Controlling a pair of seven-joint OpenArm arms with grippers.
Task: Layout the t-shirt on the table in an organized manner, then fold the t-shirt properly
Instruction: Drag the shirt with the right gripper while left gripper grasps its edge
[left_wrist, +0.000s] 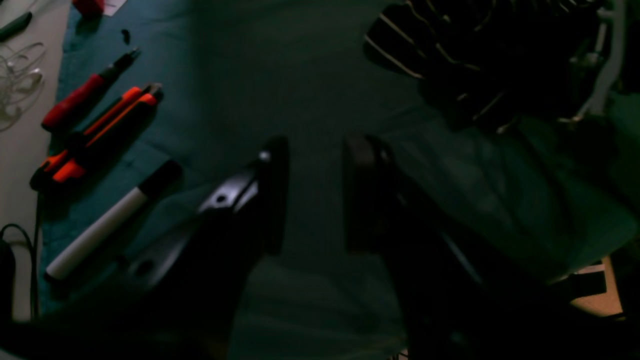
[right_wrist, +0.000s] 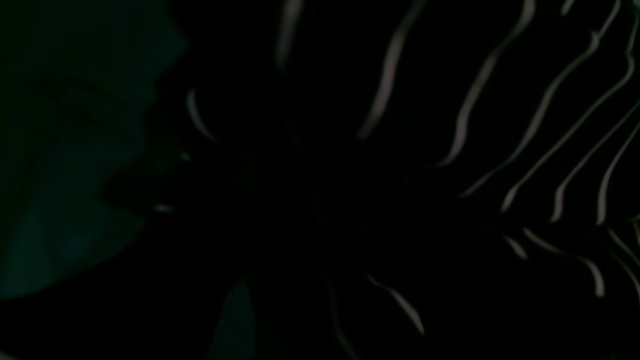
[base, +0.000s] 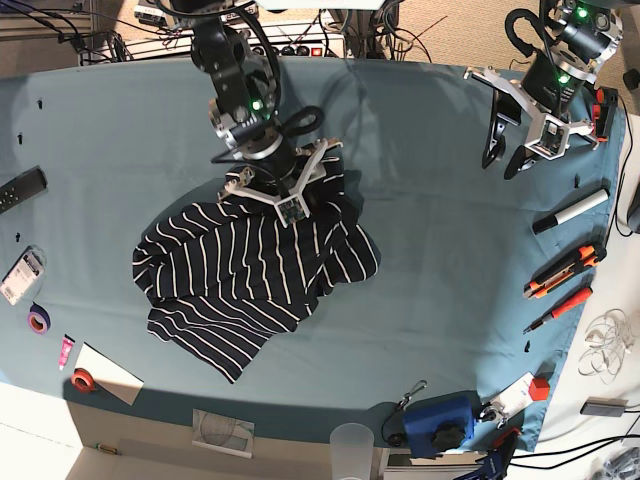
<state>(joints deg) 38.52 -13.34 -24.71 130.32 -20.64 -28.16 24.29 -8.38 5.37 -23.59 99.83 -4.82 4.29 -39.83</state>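
The dark t-shirt (base: 250, 280) with thin white stripes lies crumpled on the left half of the teal table (base: 440, 260). My right gripper (base: 280, 185) is low over the shirt's far edge. Its fingers are lost against the dark cloth, and its jaws stand half open. The right wrist view is nearly black and filled with bunched striped t-shirt (right_wrist: 500, 125). My left gripper (left_wrist: 317, 150) hovers open over bare table (left_wrist: 300, 75) with nothing between its fingers. It is at the far right in the base view (base: 503, 155), well away from the shirt (left_wrist: 450, 45).
Along the table's right edge lie a white marker (base: 570, 212), an orange-black cutter (base: 562, 270) and a red screwdriver (base: 558, 308). A blue device (base: 440, 420) and a clear cup (base: 352, 440) sit at the front edge. Tape rolls (base: 38, 320) and a remote (base: 20, 190) lie at the left.
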